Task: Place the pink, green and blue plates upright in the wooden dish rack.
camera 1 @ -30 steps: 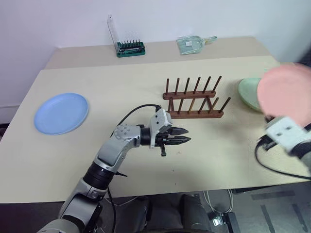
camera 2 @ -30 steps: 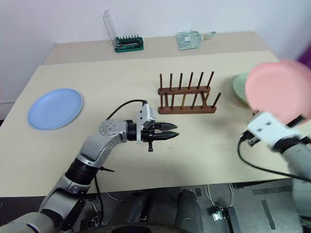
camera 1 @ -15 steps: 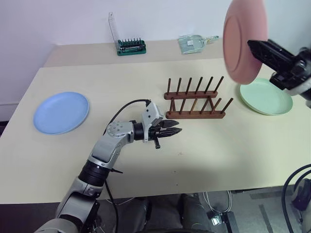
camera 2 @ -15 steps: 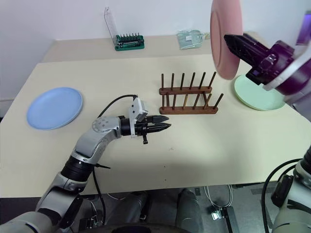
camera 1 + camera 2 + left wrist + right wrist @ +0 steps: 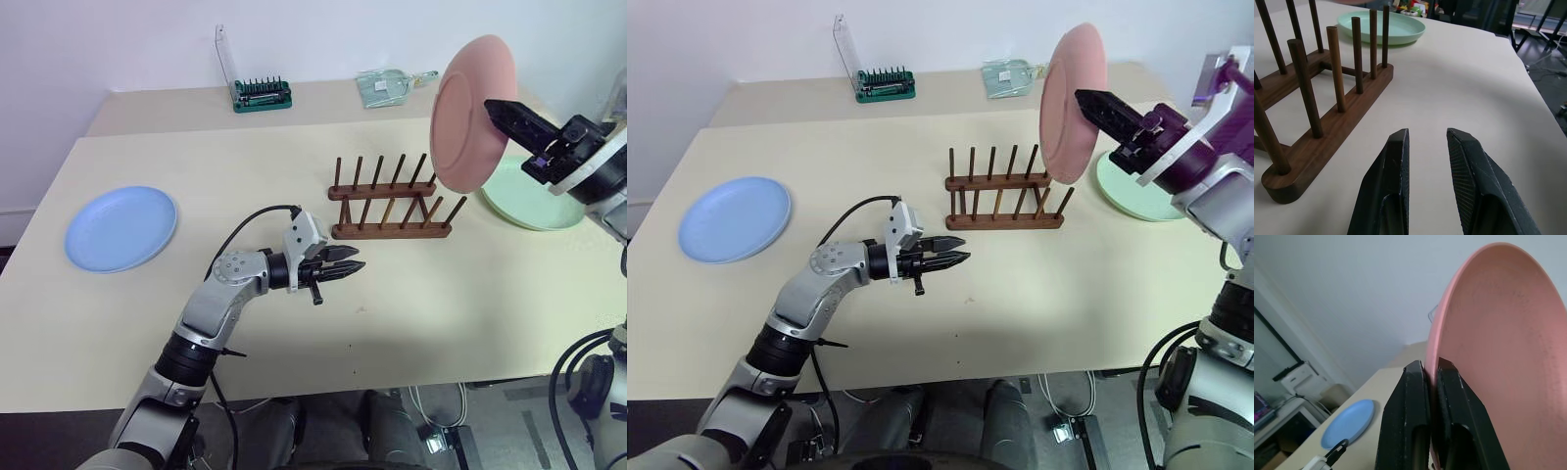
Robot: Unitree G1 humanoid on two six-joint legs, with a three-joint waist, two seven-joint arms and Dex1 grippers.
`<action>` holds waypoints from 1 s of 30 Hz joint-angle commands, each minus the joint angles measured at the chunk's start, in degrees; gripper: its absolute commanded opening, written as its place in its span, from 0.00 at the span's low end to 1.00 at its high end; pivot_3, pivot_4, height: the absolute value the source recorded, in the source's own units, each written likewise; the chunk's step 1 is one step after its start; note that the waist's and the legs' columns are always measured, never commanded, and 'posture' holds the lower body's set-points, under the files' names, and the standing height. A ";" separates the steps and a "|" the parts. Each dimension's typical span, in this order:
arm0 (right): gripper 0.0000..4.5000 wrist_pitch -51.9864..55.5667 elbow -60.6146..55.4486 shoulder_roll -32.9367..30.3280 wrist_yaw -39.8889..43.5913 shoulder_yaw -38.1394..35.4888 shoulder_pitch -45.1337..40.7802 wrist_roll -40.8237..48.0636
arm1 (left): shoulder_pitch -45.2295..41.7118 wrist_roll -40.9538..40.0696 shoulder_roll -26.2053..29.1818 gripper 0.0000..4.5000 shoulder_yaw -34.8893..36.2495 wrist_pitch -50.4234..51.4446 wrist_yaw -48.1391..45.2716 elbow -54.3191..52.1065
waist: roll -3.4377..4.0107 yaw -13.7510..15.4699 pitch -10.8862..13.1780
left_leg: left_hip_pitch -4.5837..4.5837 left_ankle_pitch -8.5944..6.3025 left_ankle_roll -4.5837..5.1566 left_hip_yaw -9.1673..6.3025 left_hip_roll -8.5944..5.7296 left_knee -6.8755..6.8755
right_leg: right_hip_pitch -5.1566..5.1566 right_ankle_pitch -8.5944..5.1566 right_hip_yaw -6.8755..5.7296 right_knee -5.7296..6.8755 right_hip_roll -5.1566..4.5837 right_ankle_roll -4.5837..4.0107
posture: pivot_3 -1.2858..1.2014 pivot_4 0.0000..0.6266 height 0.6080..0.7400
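Pink plate (image 5: 472, 114) upright in right gripper (image 5: 1431, 373), above wooden dish rack (image 5: 392, 204)

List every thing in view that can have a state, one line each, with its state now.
Pink plate: on edge in the air above the rack's right end, held by its rim.
Green plate: flat on the table, right of the rack.
Blue plate: flat on the table, far left.
Rack: standing, all slots empty.
Right hand: shut on the pink plate.
Left hand: slightly open, empty.
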 commanded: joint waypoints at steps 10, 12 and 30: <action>0.33 -2.25 9.02 0.90 5.02 1.10 -1.76 -6.87 | -0.43 -1.42 0.21 0.27 0.85 0.82 0.33 -3.31 | 0.01 -0.05 0.00 | 0.00 0.00 0.00 0.02 0.00 0.01 | 0.00 0.00 0.01 0.01 0.00 0.00 | 0.52 0.24 1.00; 0.53 -3.29 8.89 1.00 5.70 0.80 -2.16 -8.08 | -0.34 -1.44 0.26 0.27 0.84 0.93 0.41 -3.46 | 0.03 -0.05 -0.01 | 0.00 0.00 0.00 0.02 0.00 0.01 | -0.01 0.00 0.01 0.01 0.00 0.00 | 0.52 0.24 1.00; 0.99 -44.67 14.12 -19.09 20.31 14.45 20.89 -59.60 | 0.26 -1.92 1.17 0.27 0.63 1.62 1.35 -4.88 | 0.50 -1.87 -0.12 | 0.18 0.00 0.01 0.52 0.00 0.07 | 0.02 0.11 0.35 0.11 0.01 0.23 | 0.52 0.24 1.00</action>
